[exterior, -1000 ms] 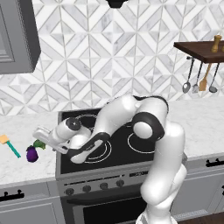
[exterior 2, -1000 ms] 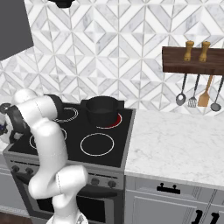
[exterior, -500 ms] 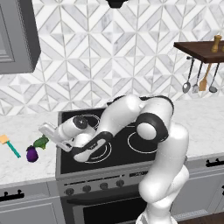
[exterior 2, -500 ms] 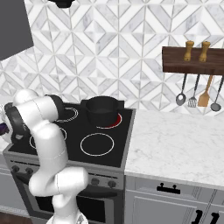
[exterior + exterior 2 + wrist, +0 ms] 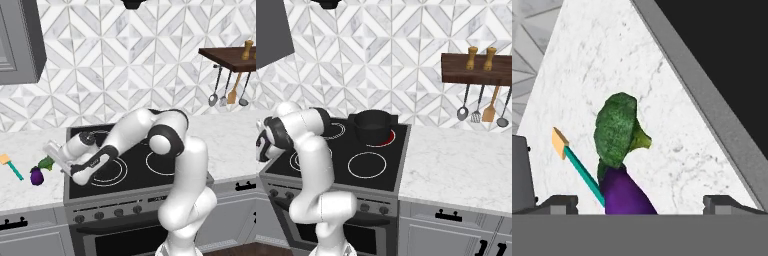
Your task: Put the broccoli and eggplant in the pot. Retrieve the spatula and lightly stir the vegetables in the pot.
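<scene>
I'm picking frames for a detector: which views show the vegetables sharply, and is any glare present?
Hand view: broccoli and eggplant large, slightly pixelated, evenly lit, no glare. Left base view: both tiny beside the stove, soft. Right base view: one burner glows red; no glare.

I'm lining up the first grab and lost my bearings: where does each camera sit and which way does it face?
Left base view: behind the arm's left, looking forward and down at the stove; arm reaches toward the eggplant, broccoli and spatula.
Right base view: behind its right, facing the pot; arm at left.
Hand view: on the hand, looking along the open claw at the eggplant, broccoli, spatula.
Both base views share the stove.
</scene>
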Controlling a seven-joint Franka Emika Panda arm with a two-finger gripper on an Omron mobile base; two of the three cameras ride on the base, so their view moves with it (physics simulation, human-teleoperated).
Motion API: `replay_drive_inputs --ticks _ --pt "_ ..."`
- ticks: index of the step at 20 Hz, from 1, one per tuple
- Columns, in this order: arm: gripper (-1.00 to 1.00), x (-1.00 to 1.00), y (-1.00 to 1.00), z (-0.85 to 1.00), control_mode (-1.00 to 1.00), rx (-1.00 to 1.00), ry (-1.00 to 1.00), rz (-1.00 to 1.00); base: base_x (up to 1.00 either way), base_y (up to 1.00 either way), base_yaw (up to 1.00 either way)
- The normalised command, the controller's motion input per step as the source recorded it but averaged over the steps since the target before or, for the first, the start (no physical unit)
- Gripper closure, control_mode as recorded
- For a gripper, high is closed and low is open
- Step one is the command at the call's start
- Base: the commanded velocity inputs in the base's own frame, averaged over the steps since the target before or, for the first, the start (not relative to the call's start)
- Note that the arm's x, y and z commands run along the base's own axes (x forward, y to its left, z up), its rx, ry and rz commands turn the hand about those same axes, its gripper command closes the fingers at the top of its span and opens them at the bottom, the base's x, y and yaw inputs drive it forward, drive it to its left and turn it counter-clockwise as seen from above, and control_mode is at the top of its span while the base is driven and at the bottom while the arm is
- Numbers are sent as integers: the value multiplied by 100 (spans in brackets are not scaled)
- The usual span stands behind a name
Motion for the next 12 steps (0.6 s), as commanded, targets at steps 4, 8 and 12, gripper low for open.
replay_drive_inputs --ticks 4,8,12 --pt "-100 43 -6 15 -100 0 5 2 0 0 0" --pt "-100 45 -1 1 -100 0 7 2 0 0 0" --pt "-100 49 1 -1 -100 0 11 0 0 0 0"
